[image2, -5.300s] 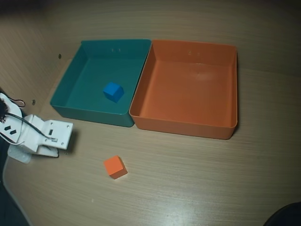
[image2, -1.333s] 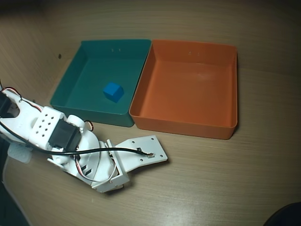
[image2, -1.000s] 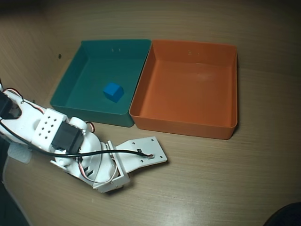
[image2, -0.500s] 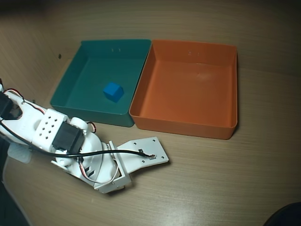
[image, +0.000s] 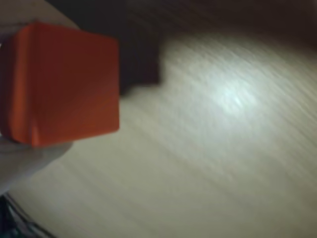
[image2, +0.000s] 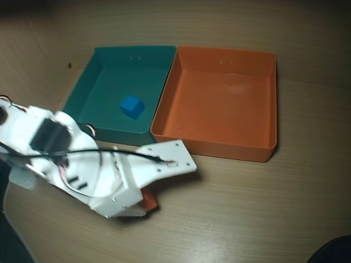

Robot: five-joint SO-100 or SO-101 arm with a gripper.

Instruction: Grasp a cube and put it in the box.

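Where the wrist view fills its left side with the cube (image: pixel 62 84), the gripper (image2: pixel 143 204) is clamped on it, above the table (image2: pixel 247 208). In the overhead view, it sits near and left of the box (image2: pixel 219 104).

A hobby or lab-style robot test bench is suggested: a pale wood-grain tabletop (image2: pixel 247 208) fills the overhead view, a white 3D-printed arm (image2: pixel 82 164) with exposed wires is seen at lower left, and two plain plastic trays, teal-green (image2: pixel 82 101) and orange (image2: pixel 219 148), are set side by side at upper centre
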